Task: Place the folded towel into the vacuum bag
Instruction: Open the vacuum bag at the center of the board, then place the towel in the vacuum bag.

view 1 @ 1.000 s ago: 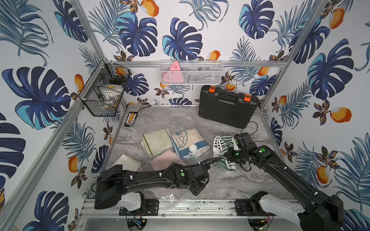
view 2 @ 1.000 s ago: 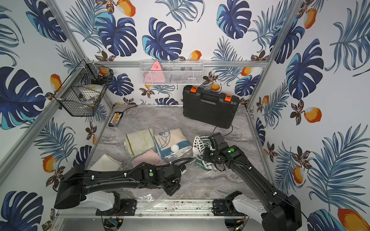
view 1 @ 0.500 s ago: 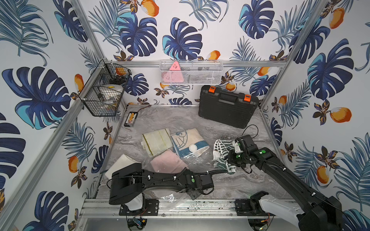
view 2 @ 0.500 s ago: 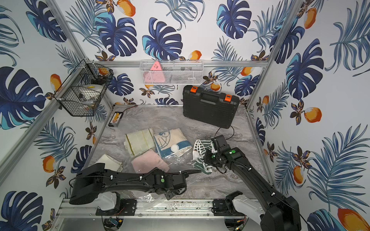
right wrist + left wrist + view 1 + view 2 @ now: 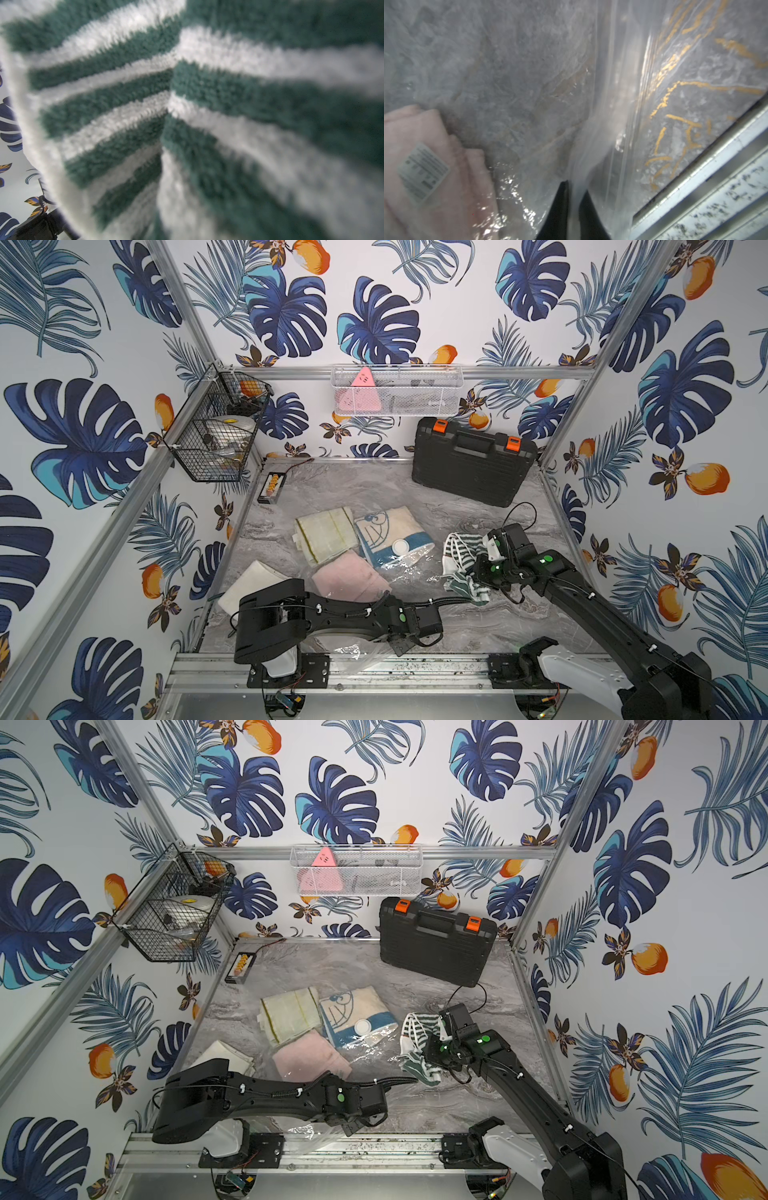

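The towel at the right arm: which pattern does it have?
The fluffy folded towel has dark green and white stripes, clearest in the right wrist view.

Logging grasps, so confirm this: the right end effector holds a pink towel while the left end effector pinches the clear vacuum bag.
Wrong colour: the right end effector holds a green-and-white striped towel, as the right wrist view shows. The left end effector does pinch the clear vacuum bag.

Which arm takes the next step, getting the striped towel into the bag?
Right. The right gripper grips the striped towel beside the vacuum bag. The left gripper is shut on the bag's plastic edge by the front rail, so it is probably best left holding it.
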### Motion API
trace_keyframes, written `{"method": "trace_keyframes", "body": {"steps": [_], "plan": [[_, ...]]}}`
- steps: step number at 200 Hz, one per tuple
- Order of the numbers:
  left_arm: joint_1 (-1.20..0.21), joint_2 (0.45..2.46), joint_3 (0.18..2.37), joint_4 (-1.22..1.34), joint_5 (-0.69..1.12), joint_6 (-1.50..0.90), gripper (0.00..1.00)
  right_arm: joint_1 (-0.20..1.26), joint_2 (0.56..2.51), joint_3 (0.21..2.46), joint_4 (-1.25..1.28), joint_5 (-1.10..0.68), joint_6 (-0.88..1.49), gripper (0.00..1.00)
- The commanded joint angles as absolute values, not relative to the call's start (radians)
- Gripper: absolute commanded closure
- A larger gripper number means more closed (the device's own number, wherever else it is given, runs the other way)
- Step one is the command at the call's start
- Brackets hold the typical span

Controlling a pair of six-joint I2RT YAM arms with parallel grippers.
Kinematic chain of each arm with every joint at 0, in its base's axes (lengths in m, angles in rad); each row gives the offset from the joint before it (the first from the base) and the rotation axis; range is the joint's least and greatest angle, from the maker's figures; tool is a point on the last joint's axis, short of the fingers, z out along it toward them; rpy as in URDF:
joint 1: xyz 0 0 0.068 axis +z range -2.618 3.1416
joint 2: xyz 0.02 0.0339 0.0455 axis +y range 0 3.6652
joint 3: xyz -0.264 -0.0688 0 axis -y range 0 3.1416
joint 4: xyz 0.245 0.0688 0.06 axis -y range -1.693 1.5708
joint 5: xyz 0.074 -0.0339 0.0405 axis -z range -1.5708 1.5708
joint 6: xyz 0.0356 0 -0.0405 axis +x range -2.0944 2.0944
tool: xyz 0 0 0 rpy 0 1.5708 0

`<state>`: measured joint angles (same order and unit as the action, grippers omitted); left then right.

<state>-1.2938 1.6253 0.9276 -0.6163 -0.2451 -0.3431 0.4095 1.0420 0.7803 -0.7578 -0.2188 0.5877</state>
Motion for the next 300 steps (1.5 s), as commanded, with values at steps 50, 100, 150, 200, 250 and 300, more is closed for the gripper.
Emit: {"method": "trace_keyframes", "body": {"steps": [50,100,150,200,250,300], "plan": [[-1.135,1.263,0.945,-0.606,-0.321,-0.452,1.0,0.465,0.895,0.847,-1.015,-0.259,0.577,1.0],[-1.092,1.196,0.971,-0.572,-0.3,-0.467,1.0,0.898,0.821,0.819,-1.072,-0.176,0.73,1.0],[-1.092,1.139,0.994,-0.546,-0.239,-0.415,1.0,1.272,1.124,0.815,-0.944,-0.002,0.808,1.0],[-1.094,1.112,0.929,-0.509,-0.161,-0.416,1.0,1.21,1.389,0.983,-0.835,0.071,0.586,1.0],[-1.094,1.109,0.882,-0.475,-0.122,-0.422,1.0,1.039,1.496,0.904,-0.651,0.031,0.462,0.86],[-1.099,1.138,0.829,-0.419,-0.084,-0.451,1.0,0.951,1.466,0.831,-0.693,-0.013,0.584,0.2]]}}
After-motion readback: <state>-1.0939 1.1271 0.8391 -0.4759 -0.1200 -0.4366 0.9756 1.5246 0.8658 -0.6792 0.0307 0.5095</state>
